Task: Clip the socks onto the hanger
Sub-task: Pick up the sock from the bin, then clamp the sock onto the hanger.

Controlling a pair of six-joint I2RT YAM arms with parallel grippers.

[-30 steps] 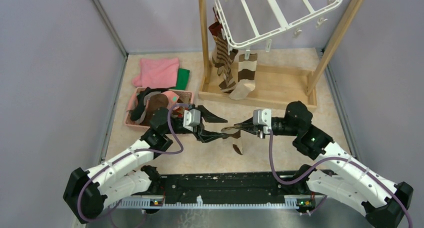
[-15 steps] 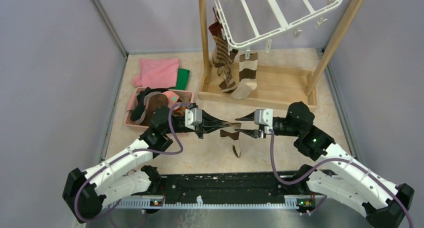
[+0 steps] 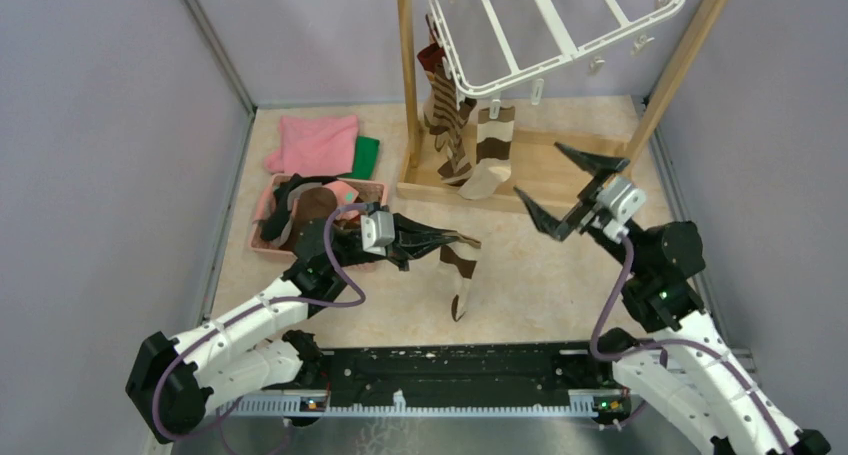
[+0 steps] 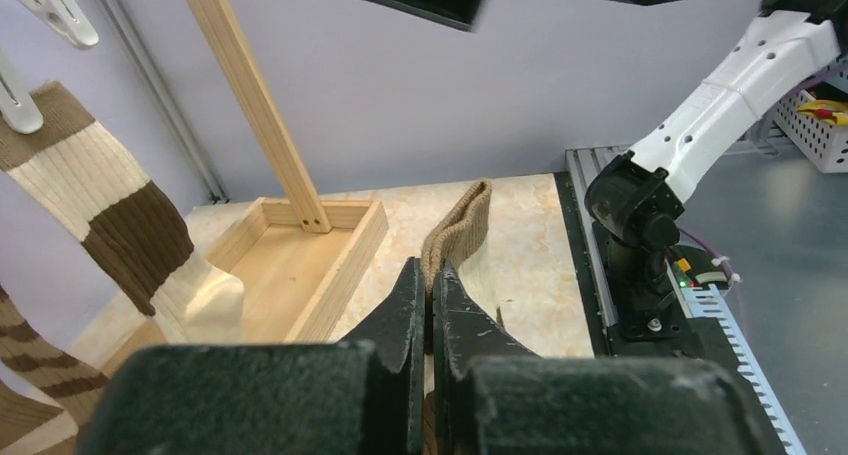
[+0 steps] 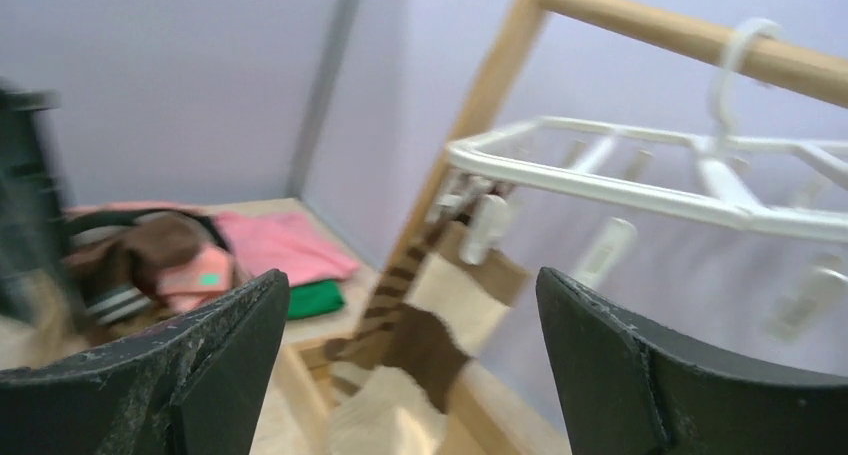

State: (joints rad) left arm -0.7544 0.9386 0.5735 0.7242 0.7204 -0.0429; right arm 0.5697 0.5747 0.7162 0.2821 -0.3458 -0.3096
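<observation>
The left arm reaches well above the table toward the middle, its left gripper pinched shut on the ribbed knit cuff of a brown-and-cream sock that dangles limp with its toe toward the near edge. The right arm is bent upright, and the right gripper is spread wide and empty, facing the white plastic hanger. The hanger hangs in a wooden frame at the far side, with two striped socks clipped on.

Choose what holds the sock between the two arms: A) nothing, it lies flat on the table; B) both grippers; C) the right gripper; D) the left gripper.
D: the left gripper is shut on the sock, which hangs from it; the right gripper is open and apart from it.
</observation>
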